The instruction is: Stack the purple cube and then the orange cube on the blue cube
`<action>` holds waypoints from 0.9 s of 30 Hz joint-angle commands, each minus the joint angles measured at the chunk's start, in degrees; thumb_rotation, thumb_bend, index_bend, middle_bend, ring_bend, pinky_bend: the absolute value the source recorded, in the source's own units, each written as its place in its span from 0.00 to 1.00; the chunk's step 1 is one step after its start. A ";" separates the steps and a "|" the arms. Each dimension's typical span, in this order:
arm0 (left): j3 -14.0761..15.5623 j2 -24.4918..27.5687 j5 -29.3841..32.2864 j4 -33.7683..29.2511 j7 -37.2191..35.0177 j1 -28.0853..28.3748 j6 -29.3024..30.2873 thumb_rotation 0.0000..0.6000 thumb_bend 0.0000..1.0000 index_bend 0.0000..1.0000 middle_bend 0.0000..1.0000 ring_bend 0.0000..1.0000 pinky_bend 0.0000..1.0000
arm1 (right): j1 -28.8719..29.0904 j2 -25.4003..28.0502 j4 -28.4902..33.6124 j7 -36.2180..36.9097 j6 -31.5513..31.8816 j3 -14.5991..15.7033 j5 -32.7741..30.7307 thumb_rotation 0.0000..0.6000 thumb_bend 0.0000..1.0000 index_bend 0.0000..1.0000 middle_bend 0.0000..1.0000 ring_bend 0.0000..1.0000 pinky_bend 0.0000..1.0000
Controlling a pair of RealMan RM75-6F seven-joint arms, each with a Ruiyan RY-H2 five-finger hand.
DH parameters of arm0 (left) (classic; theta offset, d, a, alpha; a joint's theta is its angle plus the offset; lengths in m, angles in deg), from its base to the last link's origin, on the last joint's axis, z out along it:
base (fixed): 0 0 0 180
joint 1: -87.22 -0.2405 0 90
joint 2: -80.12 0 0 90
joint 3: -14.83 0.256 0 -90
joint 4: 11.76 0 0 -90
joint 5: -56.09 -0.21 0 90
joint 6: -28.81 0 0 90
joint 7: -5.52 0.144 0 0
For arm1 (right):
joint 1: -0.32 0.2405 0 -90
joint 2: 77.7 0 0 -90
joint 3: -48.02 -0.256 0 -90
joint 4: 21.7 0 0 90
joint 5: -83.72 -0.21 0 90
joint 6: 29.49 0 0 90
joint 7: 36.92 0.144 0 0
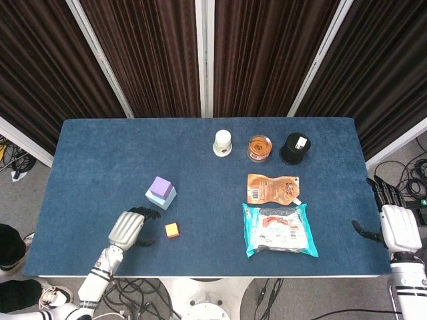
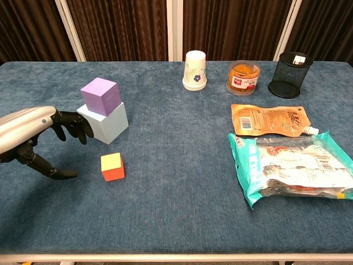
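One cube left to stack: orange cube [image 2: 112, 167] sits on the table just right of the empty, open left hand [image 2: 38, 138], purple cube [image 2: 100, 96] already on blue cube [image 2: 105, 122] just beyond the fingertips; right hand [image 1: 397, 227] open, far off.

Purple cube [image 2: 100, 96], pale blue cube [image 2: 105, 123], orange cube [image 2: 112, 167] with yellow top, dark blue table [image 2: 176, 210]

left hand [image 2: 38, 138]: fingers spread, empty | right hand [image 1: 395, 227]: apparently open, idle
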 commanded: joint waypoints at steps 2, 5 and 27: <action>-1.35 -1.63 3.48 -1.91 2.80 -0.96 -0.16 1.00 0.13 0.41 0.52 0.36 0.38 | 0.02 -0.03 -0.02 -0.03 0.08 -0.09 -0.15 1.00 0.14 0.00 0.00 0.00 0.00; -2.06 -2.84 5.56 -2.76 3.97 -1.32 -0.43 1.00 0.13 0.41 0.52 0.36 0.38 | 0.05 0.00 -0.05 0.05 -0.01 -0.16 -0.39 1.00 0.14 0.00 0.00 0.00 0.00; -3.60 -9.14 5.37 -0.04 4.31 -1.12 -0.25 1.00 0.13 0.41 0.53 0.36 0.39 | 0.01 0.22 -0.43 1.10 -0.08 -0.29 -0.73 1.00 0.14 0.00 0.00 0.00 0.00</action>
